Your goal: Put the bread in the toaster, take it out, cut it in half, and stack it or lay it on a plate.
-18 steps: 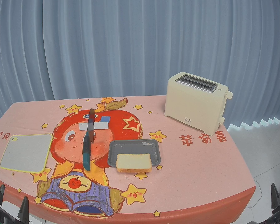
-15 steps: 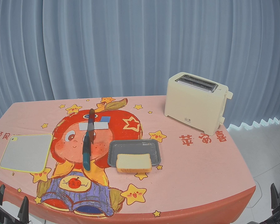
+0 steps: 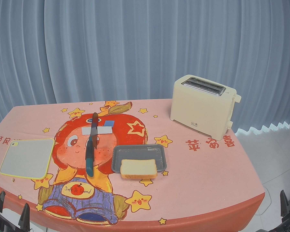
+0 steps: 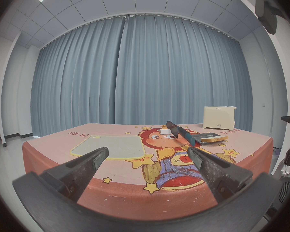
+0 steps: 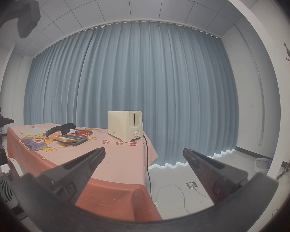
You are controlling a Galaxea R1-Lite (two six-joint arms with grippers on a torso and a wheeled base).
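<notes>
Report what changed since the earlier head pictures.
Nothing visibly changed. The pale bread slice rests on the near rim of the grey rectangular tray, the teal-handled knife beside it, the cream toaster farther back; left gripper and right gripper stay open, off the table.

The head camera sits high at the near side, facing forward and down over the whole worktop [image 3: 199, 184] to the curtain [image 3: 145, 42]. The left wrist camera, low off the near left edge, looks across past the left pincer [image 4: 147, 150]. The right wrist camera, low off the near right corner and farther back, looks past the right pincer [image 5: 144, 151]. All three take in the toaster [image 3: 201, 105].
</notes>
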